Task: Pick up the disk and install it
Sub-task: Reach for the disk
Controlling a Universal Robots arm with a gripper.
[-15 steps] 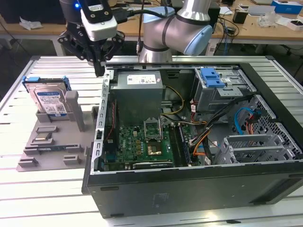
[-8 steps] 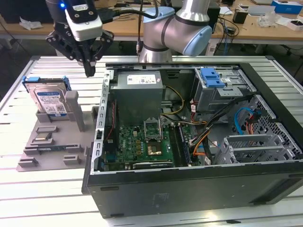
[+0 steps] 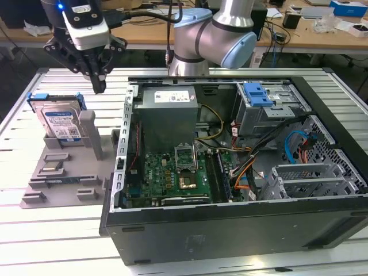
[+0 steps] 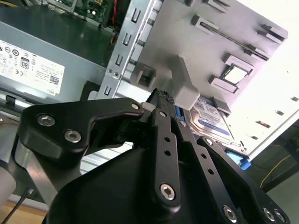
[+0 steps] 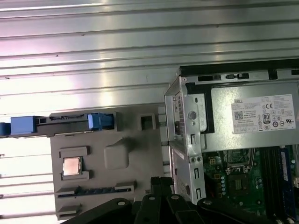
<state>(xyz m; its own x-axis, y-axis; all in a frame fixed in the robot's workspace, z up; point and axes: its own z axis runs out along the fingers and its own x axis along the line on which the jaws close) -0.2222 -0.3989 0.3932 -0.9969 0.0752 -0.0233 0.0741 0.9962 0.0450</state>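
The disk point(image 3: 60, 123), a silver-grey drive with a blue-and-white label in a blue bracket, leans upright at the back of a grey fixture point(image 3: 63, 178) on the exterior view's left. My gripper point(image 3: 99, 86) hangs above the fixture, between the disk and the open computer case point(image 3: 230, 230), touching neither. Its fingers are shut with nothing between them. In the second wrist view the gripper point(image 4: 161, 95) points past a grey post toward the disk point(image 4: 212, 119). In the first wrist view the disk point(image 5: 60, 123) appears edge-on, with the gripper point(image 5: 156, 182) some way from it.
The case lies open with a grey power supply point(image 3: 167, 112), a motherboard point(image 3: 172, 172) and a drive cage with a blue latch point(image 3: 257, 94). A tall grey post point(image 3: 89, 132) stands beside the disk. The fixture also holds a chip point(image 5: 71, 166). All rest on a slatted metal table point(image 3: 46, 230).
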